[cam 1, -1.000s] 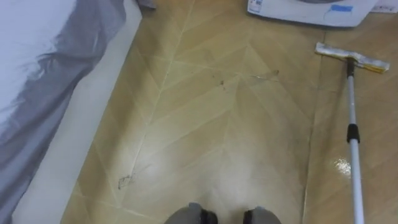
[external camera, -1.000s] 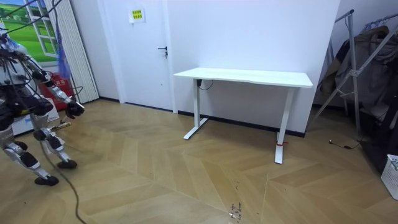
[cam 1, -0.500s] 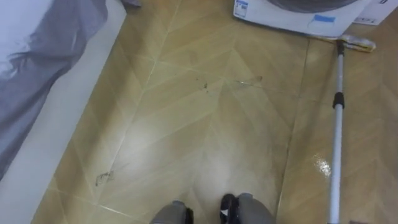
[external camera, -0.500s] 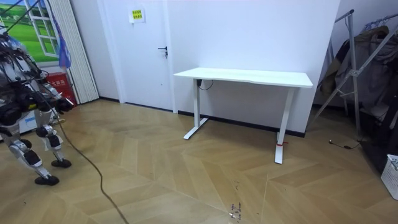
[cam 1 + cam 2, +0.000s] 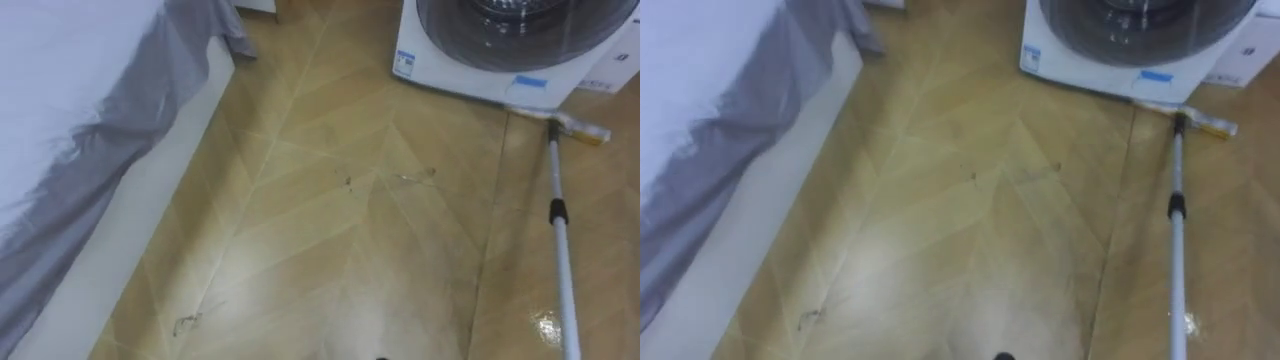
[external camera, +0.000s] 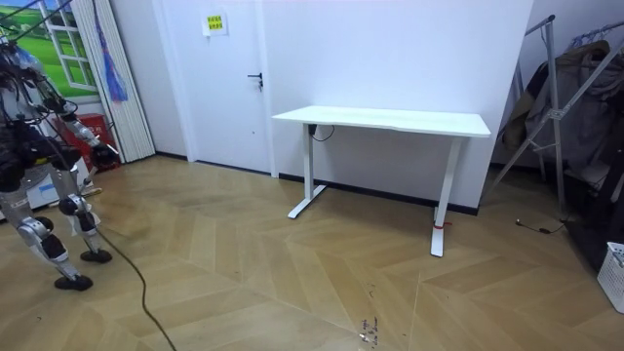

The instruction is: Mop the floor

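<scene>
Right hand: in the room view, the right hand (image 6: 104, 154) sits at the end of a forearm held out toward the room view's right. It is too small to tell whether the fingers are spread or curled, or whether they hold anything.
Stance: the robot stands upright at the room view's left edge, beside a ribbed pale curtain (image 6: 117, 78).
Table: the table (image 6: 385, 120) has a flat white rectangular top on two slim white legs, and stands against the wall well apart from the robot.
Door: the door (image 6: 229, 78) is plain and white with a dark lever handle.
Floor: in the eye views, the floor (image 5: 380, 260) is glossy wood-look board laid in a chevron pattern.
Mop: the mop (image 5: 559, 250) is on the robot's right. It has a thin silvery pole with a black collar, and the pole runs out at the lower edge. The flat pale oblong head lies on the boards just beside the washer's front corner.
Wet spot: a small bright wet spot (image 5: 548, 325) lies just beside the pole.
Debris: dark specks and a fine wisp (image 5: 415, 178) lie mid-floor, and a thin tangle (image 5: 185, 323) lies near the bed.
Washer: the washer (image 5: 470, 60) is a white box with a round dark glazed door.
Bed: the bed (image 5: 60, 120) is on the left, with a smooth white sheet and a soft grey cover draped over its edge.
</scene>
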